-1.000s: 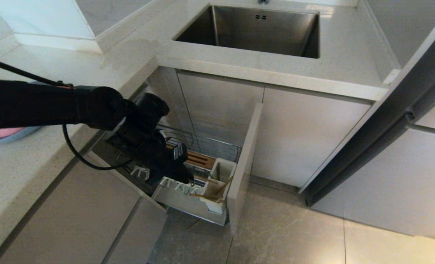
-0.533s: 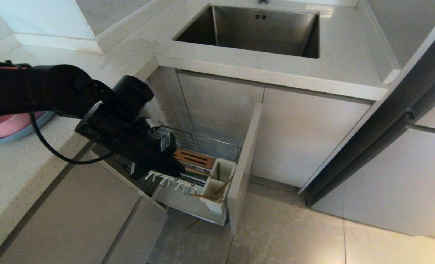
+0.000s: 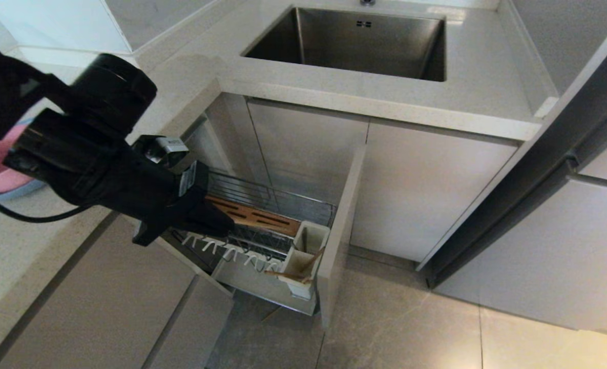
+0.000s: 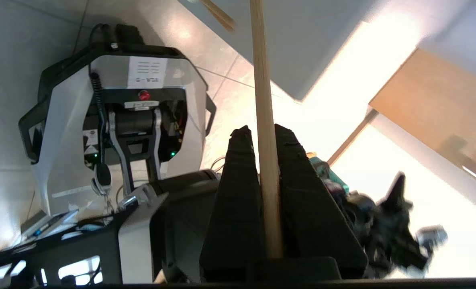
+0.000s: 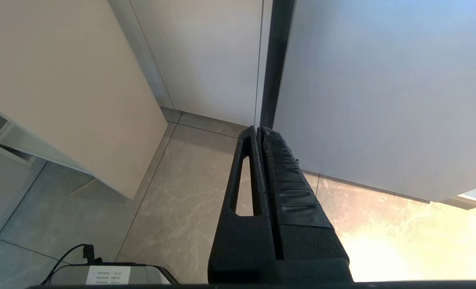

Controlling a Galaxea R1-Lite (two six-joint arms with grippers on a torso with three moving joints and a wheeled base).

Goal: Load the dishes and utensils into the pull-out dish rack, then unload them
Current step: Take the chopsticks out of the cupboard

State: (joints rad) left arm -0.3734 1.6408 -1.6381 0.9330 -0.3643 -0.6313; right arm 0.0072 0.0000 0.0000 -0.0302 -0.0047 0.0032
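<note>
Left gripper [image 4: 260, 134] clamps apparently one chopstick [image 4: 264, 120] above rack [image 3: 262, 225].

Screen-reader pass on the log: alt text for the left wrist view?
The left tool, black and wedge-fingered, is shut on a slim light wooden chopstick that runs past its tips; beyond lie grey floor tiles and the robot's grey-and-black wheeled base.

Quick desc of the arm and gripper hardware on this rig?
Left arm: matte black, round drum-like joint housing, a thin black cable looping under it, and a small silver-and-white module near the wrist. Left gripper: black wedge-shaped tapering fingers. Right gripper: same black, one finger slotted, the other ridged.
</note>
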